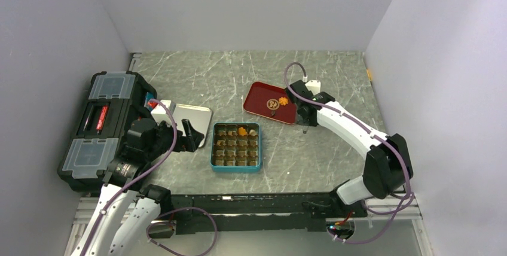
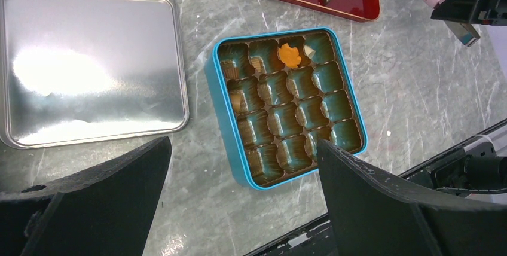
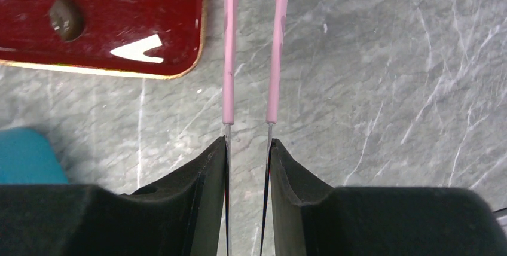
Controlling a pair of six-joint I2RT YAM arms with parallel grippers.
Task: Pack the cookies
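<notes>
The teal tin (image 1: 236,148) lies open, with an orange flower cookie (image 2: 290,55) and a pale cream piece (image 2: 309,49) in its far row. Small brown pieces (image 2: 238,101) sit in its left cells. A red tray (image 3: 101,34) holds a round dark-brown cookie (image 3: 66,18) and another orange cookie (image 1: 283,100). My right gripper (image 3: 249,143) is shut on pink tongs (image 3: 229,58), just right of the tray and above the table. The tongs' arms stand apart and their tips run out of the top of the right wrist view. My left gripper (image 2: 244,142) hovers open just left of the tin.
The silver tin lid (image 2: 89,58) lies flat to the left of the tin. A black toolbox (image 1: 98,127) stands at the far left edge. Grey walls close in the marble table on three sides, and a black rail runs along the near edge.
</notes>
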